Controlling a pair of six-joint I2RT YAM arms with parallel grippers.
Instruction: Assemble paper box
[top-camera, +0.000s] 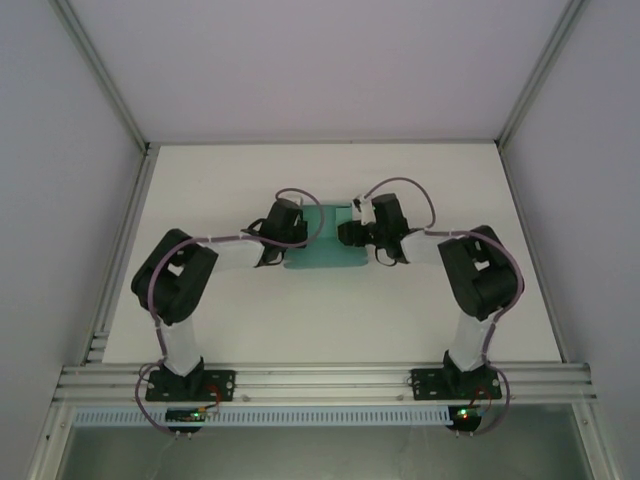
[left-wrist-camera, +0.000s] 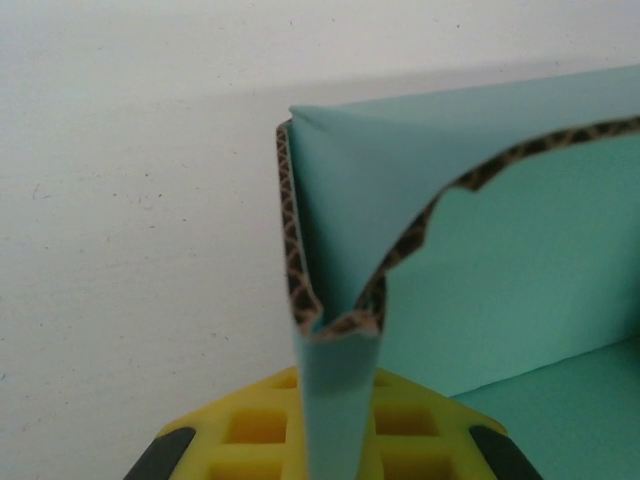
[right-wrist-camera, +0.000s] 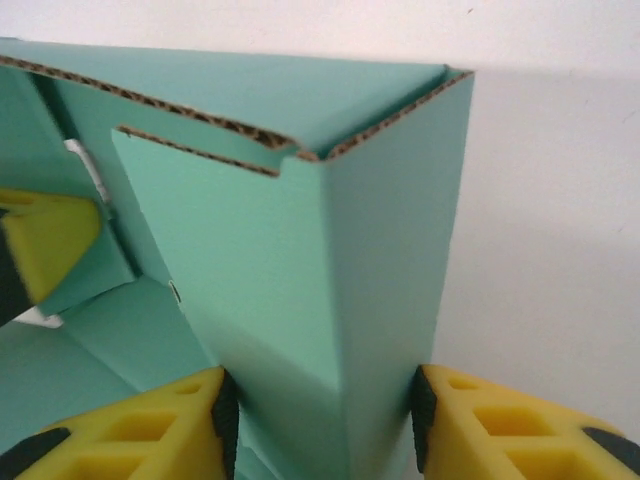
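The teal-green paper box (top-camera: 326, 252) lies partly folded mid-table, some walls standing and corrugated brown edges showing. My left gripper (top-camera: 300, 226) is at its left side. In the left wrist view this gripper (left-wrist-camera: 335, 405) is shut on a raised, folded-over flap of the box (left-wrist-camera: 520, 260), which rises between the yellow fingers (left-wrist-camera: 250, 425). My right gripper (top-camera: 356, 232) is at the box's right side. Its black pads (right-wrist-camera: 224, 405) are on both sides of an upright folded corner (right-wrist-camera: 330, 280), but that gripper (right-wrist-camera: 320, 405) is not yet shut on the box.
The white table (top-camera: 330, 315) is bounded by white enclosure walls and a metal rail (top-camera: 320, 380) at the near edge, where both arm bases are bolted. A yellow finger of the left gripper (right-wrist-camera: 40, 245) shows inside the box in the right wrist view.
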